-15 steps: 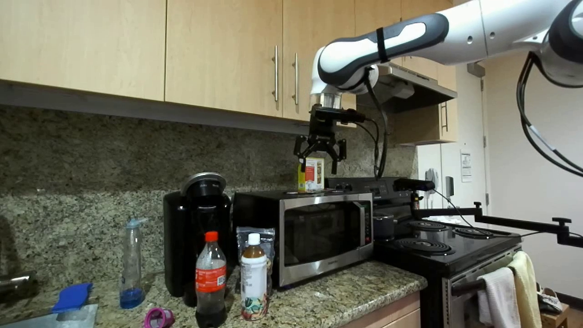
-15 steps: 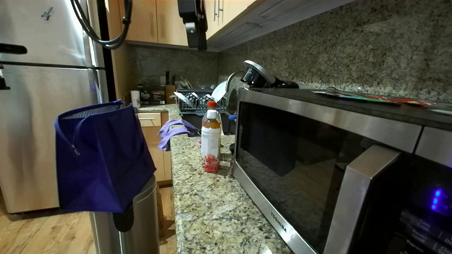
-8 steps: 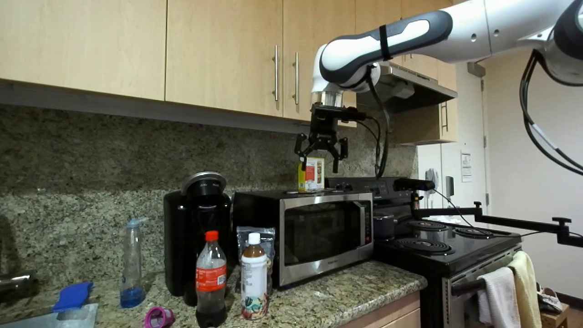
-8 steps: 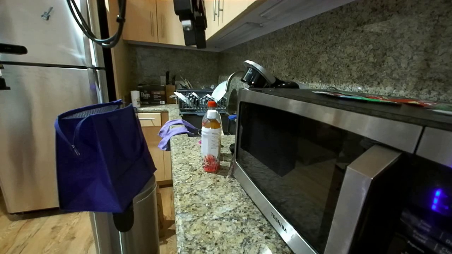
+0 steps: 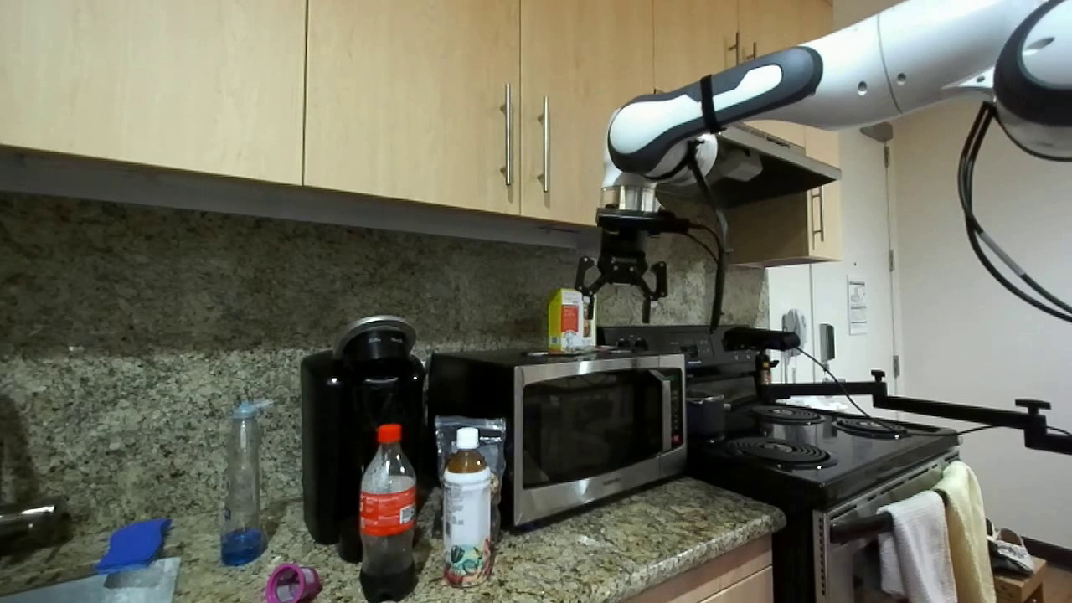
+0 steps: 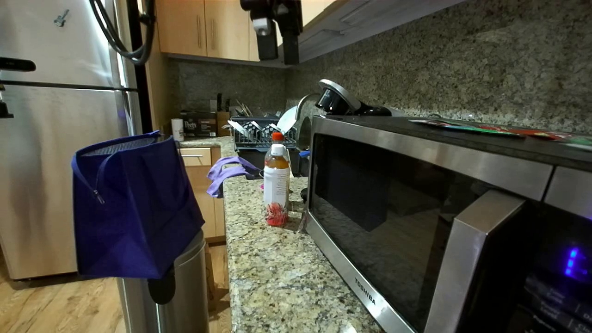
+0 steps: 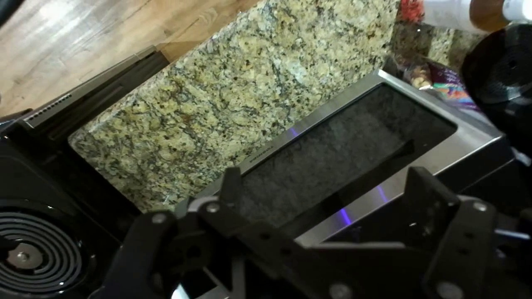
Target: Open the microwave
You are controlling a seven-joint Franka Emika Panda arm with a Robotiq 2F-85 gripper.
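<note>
Reading TOSHIBA, closed microwave (image 6: pixel 397 203), distant Peet's box (image 6: pixel 199 125)

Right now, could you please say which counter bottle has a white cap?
The white-labelled bottle nearest the microwave; the red-labelled bottle has a red cap, the slim bottle a bluish top.

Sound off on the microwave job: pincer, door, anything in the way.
Pincer open, holding nothing. Microwave door shut, handle untouched. White-capped bottle near the door's end away from the handle; might crowd a wide swing.
</note>
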